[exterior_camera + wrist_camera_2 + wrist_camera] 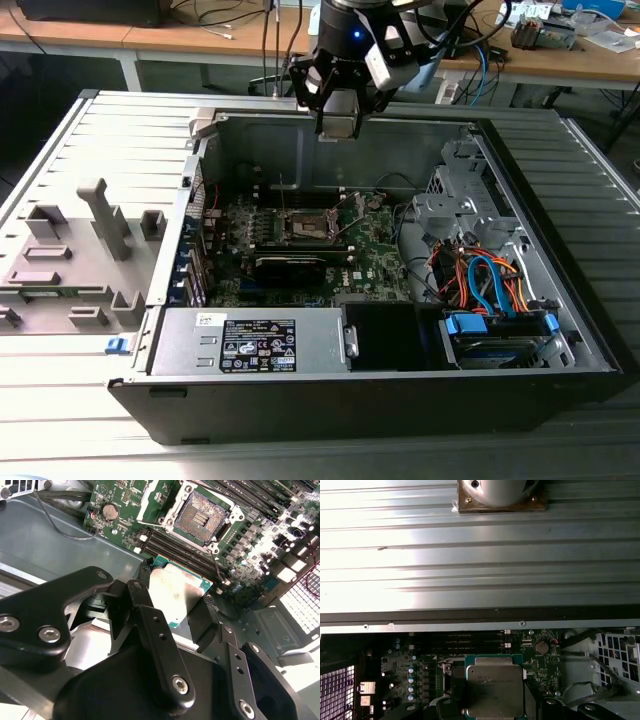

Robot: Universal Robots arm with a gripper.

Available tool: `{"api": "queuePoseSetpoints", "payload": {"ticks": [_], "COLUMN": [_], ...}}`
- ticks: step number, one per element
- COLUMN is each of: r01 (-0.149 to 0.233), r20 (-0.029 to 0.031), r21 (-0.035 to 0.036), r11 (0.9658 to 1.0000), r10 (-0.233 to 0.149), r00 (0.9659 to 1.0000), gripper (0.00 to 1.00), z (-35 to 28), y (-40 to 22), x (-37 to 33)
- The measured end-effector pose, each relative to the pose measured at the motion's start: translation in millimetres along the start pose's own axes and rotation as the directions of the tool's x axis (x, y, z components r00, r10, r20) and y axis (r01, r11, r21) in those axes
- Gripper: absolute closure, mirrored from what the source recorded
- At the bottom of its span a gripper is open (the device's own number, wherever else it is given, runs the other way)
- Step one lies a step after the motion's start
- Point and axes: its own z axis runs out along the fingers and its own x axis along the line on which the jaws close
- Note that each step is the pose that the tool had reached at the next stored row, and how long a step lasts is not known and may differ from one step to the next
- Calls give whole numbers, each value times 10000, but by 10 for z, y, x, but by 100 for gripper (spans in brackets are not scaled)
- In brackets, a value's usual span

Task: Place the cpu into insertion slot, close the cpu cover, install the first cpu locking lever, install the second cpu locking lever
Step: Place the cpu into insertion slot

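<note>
1. Here, the black claw (340,115) of the arm is seen at the upper centre of the exterior view, above the far wall of the open black computer case (560,370) and well above the green circuit board (370,250) on the case floor.
2. The claw (176,597) is pressed onto the cpu (177,595), a small flat square chip with a silver-grey metal top and a green rim. The chip is pinched at two opposite edges by the black fingers (145,580) in the second wrist view.
3. In the first wrist view the cpu (495,690) is held flat in the claw (495,705), in front of the circuit board and apart from it.
4. The insertion slot (202,517), a small square socket with a dark frame and a brownish-gold pin field, is left bare, and nothing is seated in it. In the exterior view the slot (305,228) is found at the middle of the frame, below the claw.
5. The cpu cover (157,497), a thin silver-grey metal frame plate, is raised off the pin field and stands at one side of the slot.
6. Long black memory slots (175,547) are seen between the socket and the held chip in the second wrist view.
7. A silver power supply box with a black label (250,345) is fitted at the lower centre of the exterior view, and blue and orange cables (490,280) are bundled at the exterior view's right.
8. The case is laid on a grey ribbed metal counter (60,420).
</note>
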Motion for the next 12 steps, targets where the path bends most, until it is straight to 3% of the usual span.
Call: {"api": "queuePoseSetpoints", "payload": {"ticks": [12], "r01": [0], "r20": [1], "r21": [-1], "r11": [10000], "r10": [0], "r00": [10000], "gripper": [45], "z": [20], "y": [-2], "x": [-1]}}
